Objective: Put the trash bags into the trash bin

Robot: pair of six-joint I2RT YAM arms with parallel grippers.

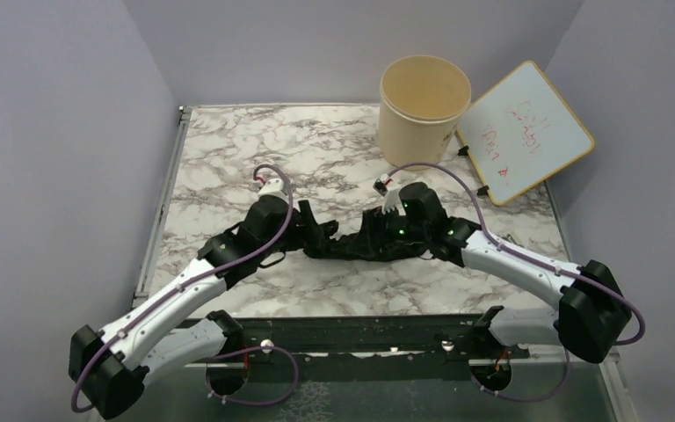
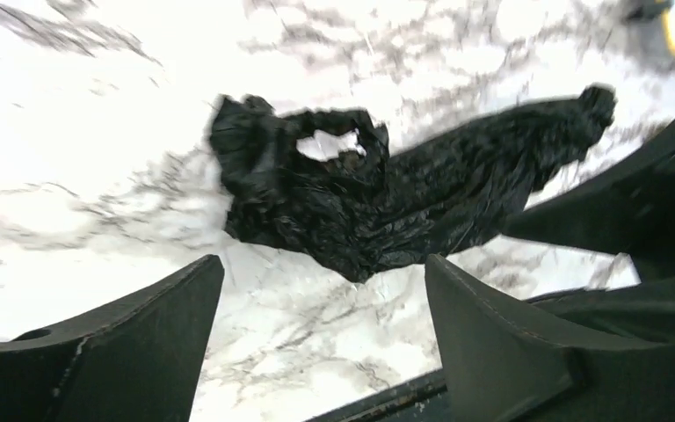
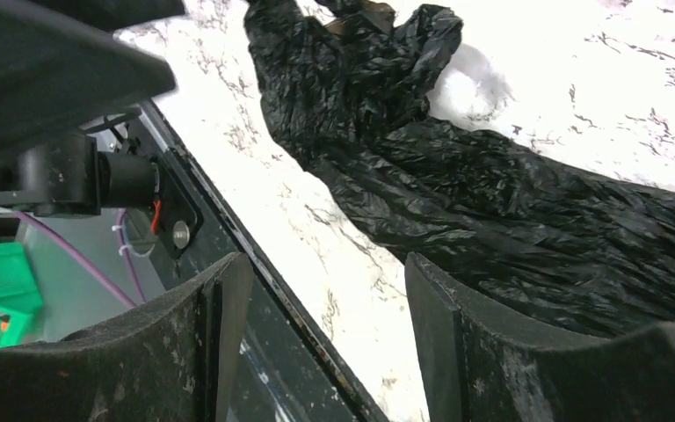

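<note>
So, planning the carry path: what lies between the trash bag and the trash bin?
Top view: bare marble table between trash bag and trash bin, the right arm's wrist and purple cable overhanging part.

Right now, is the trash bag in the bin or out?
Out: the trash bag lies crumpled on the table; the trash bin stands empty.

Top view high behind arms point(image 1: 176, 294), wrist views close, sharing the trash bag point(image 2: 387, 202)

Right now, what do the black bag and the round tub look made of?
The bag looks like thin black plastic film: it is glossy and full of crinkles. The tub is matte beige with a smooth wall and plain rim, probably plastic, possibly coated card.
</note>
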